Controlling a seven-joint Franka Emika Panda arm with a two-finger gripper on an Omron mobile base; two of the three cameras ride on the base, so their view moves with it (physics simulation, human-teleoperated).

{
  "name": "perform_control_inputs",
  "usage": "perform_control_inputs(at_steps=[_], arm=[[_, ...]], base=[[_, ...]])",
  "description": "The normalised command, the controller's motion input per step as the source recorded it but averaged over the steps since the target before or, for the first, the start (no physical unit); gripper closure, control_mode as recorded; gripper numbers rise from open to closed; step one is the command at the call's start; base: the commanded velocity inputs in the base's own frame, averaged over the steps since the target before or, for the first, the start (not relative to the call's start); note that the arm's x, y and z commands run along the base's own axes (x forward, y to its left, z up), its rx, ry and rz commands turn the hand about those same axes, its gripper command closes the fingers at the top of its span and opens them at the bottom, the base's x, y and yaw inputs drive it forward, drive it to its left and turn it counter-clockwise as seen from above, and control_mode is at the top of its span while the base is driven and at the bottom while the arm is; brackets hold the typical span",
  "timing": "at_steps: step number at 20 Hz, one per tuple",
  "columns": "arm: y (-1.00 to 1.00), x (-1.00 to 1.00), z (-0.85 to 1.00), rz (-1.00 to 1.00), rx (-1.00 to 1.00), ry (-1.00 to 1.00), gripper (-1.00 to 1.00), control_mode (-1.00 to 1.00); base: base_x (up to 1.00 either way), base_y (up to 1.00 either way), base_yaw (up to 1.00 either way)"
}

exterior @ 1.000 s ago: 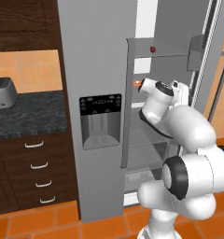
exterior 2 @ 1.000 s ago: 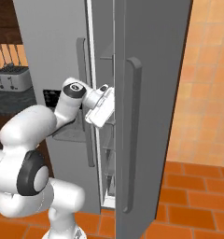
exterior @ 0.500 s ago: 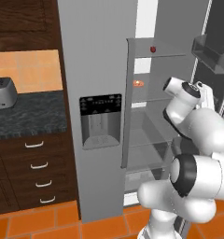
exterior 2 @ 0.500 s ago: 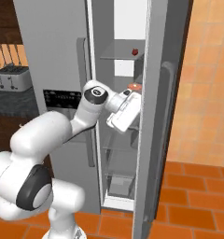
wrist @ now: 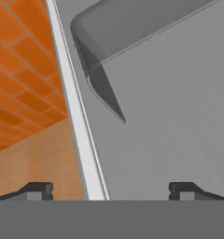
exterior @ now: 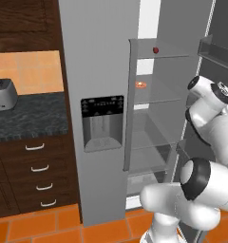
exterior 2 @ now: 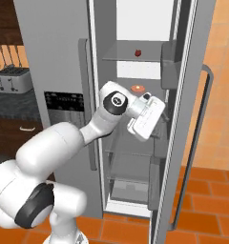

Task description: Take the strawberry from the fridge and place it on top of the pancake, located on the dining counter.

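The fridge (exterior: 99,71) stands with its right door (exterior 2: 195,95) swung wide. On its top glass shelf sits the strawberry (exterior: 155,50), a tiny red berry (exterior 2: 138,53). My gripper (exterior 2: 153,123) hangs inside the doorway about one shelf below the berry, close to the door's inner face. In the hand view the gripper (wrist: 111,191) is open, its dark fingertips (wrist: 39,189) far apart with nothing between them, facing the door's inner wall and a door bin (wrist: 132,28). The pancake and the dining counter are out of view.
An orange-red glowing round item (exterior: 141,84) lies on the second shelf. A black dispenser panel (exterior: 102,123) is in the shut left door. A dark wall counter with a toaster (exterior: 2,92) and drawers (exterior: 37,171) stands to the left. The floor is orange tile (exterior 2: 207,209).
The right fridge door has swung further open. My arm has swept right with it, from the shelf front toward the door's inner side.
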Motion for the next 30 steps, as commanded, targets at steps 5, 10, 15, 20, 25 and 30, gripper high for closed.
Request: perform_control_inputs(at_steps=[5,10,15,20,25,30], arm=[[1.00,-0.16,-0.13,-0.02,0.03,-0.03,-1.00,-1.00],[1.00,-0.01,-0.10,-0.16,0.32,-0.09,-1.00,-1.00],[0.72,0.01,-0.15,-0.37,0.64,-0.17,-1.00,-1.00],[0.62,0.01,-0.04,-0.43,0.59,-0.30,-1.00,-1.00],[0.78,-0.20,0.14,-0.48,0.32,-0.45,-1.00,-1.00],[0.85,-0.48,0.34,-0.43,0.02,0.01,-1.00,-1.00]], base=[[0.00,0.00,0.00],[0.00,0.00,0.00],[0.00,0.00,0.00],[0.00,0.00,0.00],[0.00,0.00,0.00],[0.00,0.00,0.00]])
